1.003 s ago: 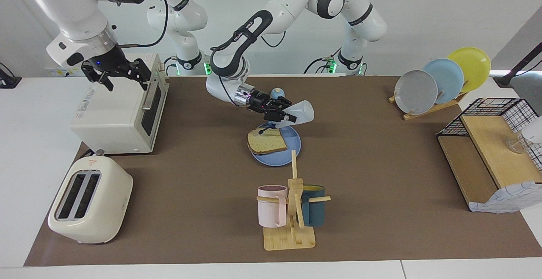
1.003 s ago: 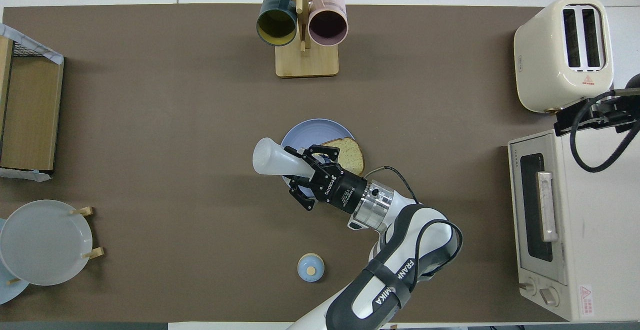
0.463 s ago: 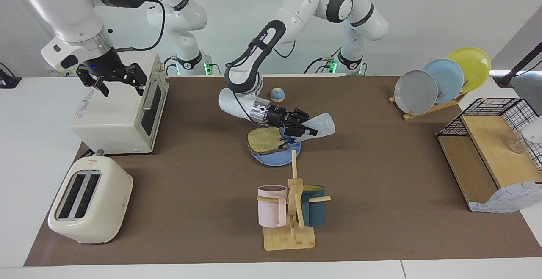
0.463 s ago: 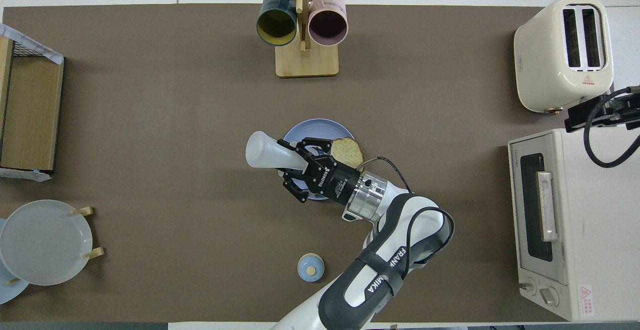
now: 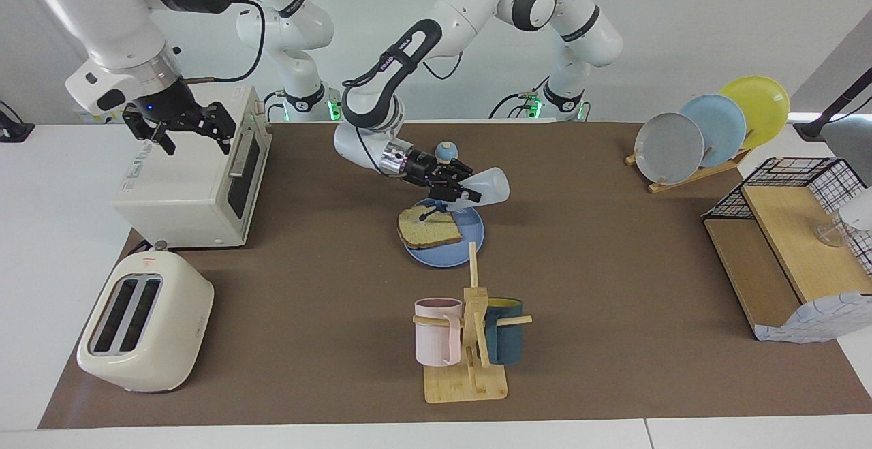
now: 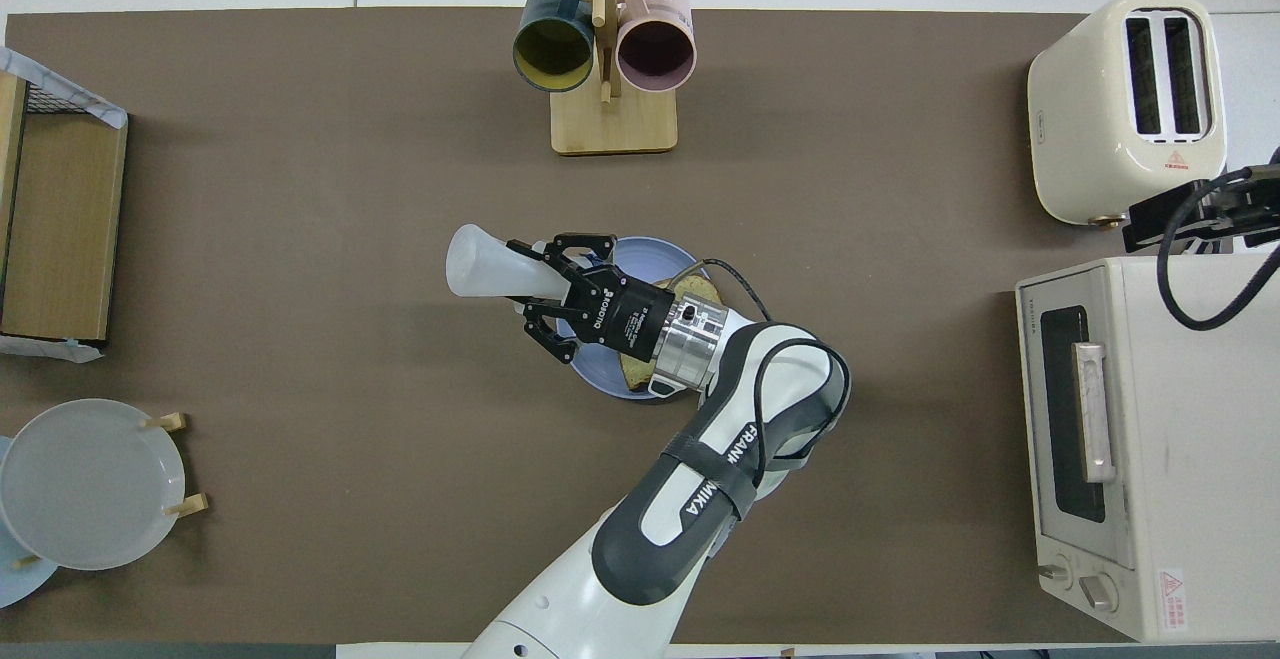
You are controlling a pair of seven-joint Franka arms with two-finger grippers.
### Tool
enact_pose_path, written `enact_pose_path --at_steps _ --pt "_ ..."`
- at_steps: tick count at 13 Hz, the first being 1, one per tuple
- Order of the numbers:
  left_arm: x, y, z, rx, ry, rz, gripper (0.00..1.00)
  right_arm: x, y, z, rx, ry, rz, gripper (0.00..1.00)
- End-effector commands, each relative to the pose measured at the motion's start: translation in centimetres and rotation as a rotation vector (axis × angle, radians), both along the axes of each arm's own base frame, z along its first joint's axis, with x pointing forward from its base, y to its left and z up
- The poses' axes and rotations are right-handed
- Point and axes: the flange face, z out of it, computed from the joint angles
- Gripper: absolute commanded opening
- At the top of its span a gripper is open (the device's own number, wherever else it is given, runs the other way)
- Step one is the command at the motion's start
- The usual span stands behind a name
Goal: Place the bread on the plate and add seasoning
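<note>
The bread (image 5: 429, 229) lies on the blue plate (image 5: 472, 238) in the middle of the table. My left gripper (image 5: 463, 183) hangs over the plate, shut on the seasoning (image 5: 489, 185). The whitish bottle is tipped over, its base up and out toward the left arm's end, its dark cap pointing down at the bread. In the overhead view the left gripper (image 6: 535, 279) and its arm cover most of the plate (image 6: 640, 251) and bread (image 6: 700, 289); the seasoning (image 6: 485, 274) sticks out past the rim. My right gripper (image 5: 180, 129) waits open above the toaster oven (image 5: 194, 183).
A small blue bell (image 5: 446, 151) stands between the plate and the robots. The mug stand (image 5: 470, 340) with two mugs sits farther out than the plate. A cream toaster (image 5: 143, 323), a rack of upright plates (image 5: 708, 132) and a wire-and-wood shelf (image 5: 790, 251) occupy the table's ends.
The left gripper swung the tipped bottle back and forth over the plate. The right gripper shifted slightly over the oven.
</note>
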Motion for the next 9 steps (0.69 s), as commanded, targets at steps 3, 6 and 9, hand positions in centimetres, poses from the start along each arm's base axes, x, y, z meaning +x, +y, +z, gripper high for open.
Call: enact_pose_path --at_steps 3,6,9 --pt "2.5 2.6 -1.2 -0.048 -0.004 0.060 0.00 -0.6 -0.3 0.1 0.002 -0.004 0.016 1.00" --pt "6.2 4.9 -1.2 -0.074 -0.010 0.092 0.00 -0.6 -0.3 0.1 0.002 -0.004 0.016 1.00" --pt "6.3 4.8 -1.2 -0.077 -0.009 0.087 0.00 -0.6 -0.3 0.1 0.002 -0.004 0.016 1.00"
